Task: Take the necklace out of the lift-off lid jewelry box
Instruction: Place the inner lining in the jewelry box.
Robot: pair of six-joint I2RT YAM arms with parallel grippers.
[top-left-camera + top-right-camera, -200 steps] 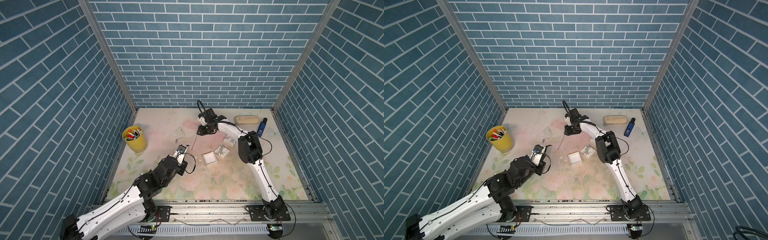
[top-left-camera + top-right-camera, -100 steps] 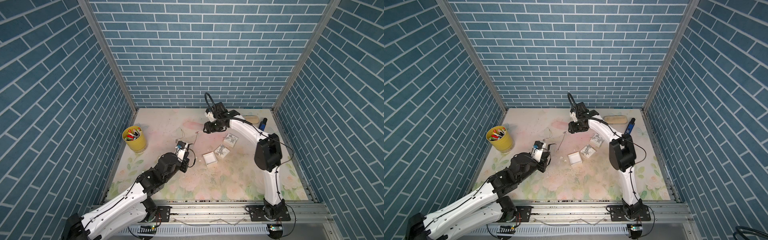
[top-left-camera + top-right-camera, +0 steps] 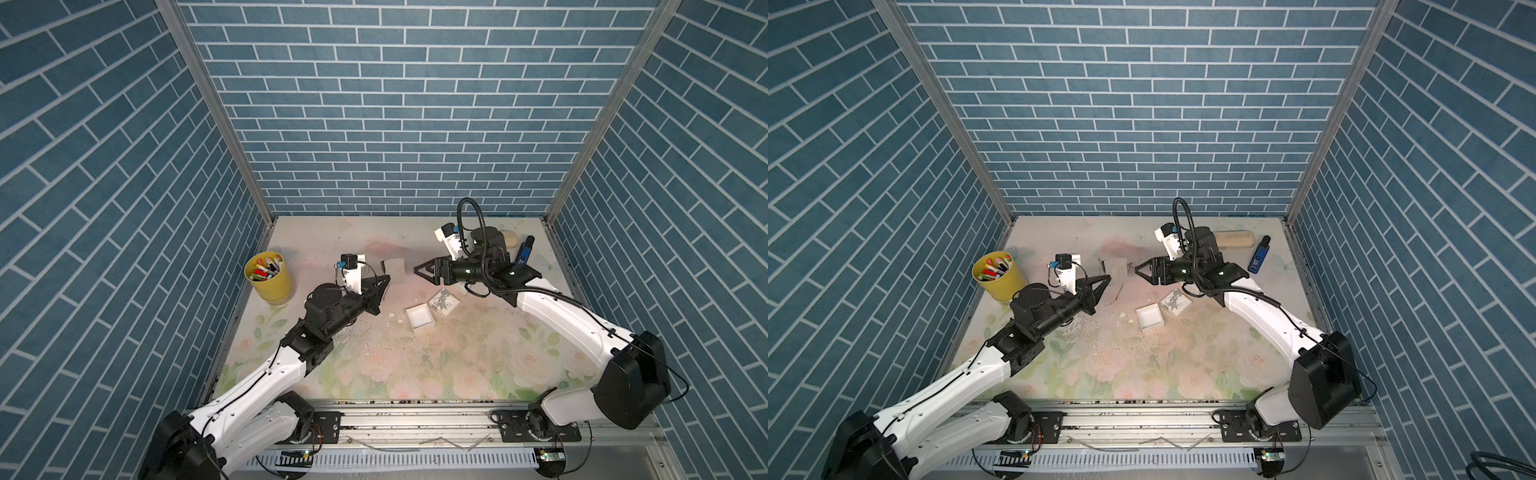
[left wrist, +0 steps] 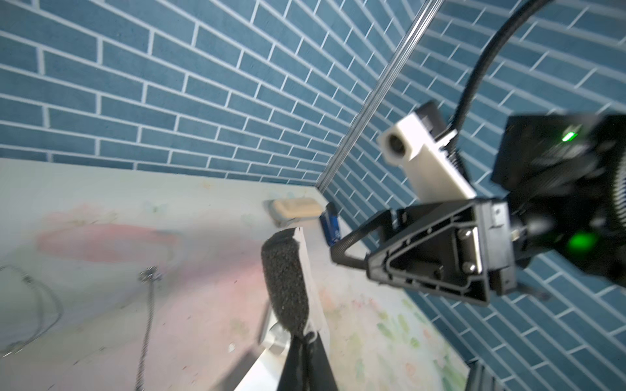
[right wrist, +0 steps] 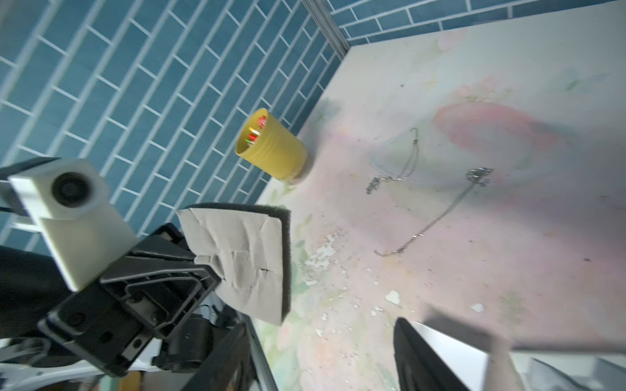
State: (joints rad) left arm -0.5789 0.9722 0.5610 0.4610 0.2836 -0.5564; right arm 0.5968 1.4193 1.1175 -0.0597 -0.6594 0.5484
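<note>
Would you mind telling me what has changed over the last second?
The right gripper has opened and its arm has swung back toward its own side; the necklace lies loose on the table. The left gripper, shut on the foam insert, has carried it toward the back and the middle. The box base, lid and yellow cup have not moved.

The necklace [image 4: 147,315] ran past the edge of the left wrist view, and in both top views it was too thin to trace. In that wrist view the right gripper [image 4: 350,259] was blurred. The left gripper [image 4: 306,342], clamped on the foam insert [image 4: 284,284], was cropped. Right of centre in a top view, the right arm hid part of a beige case [image 3: 510,239].
</note>
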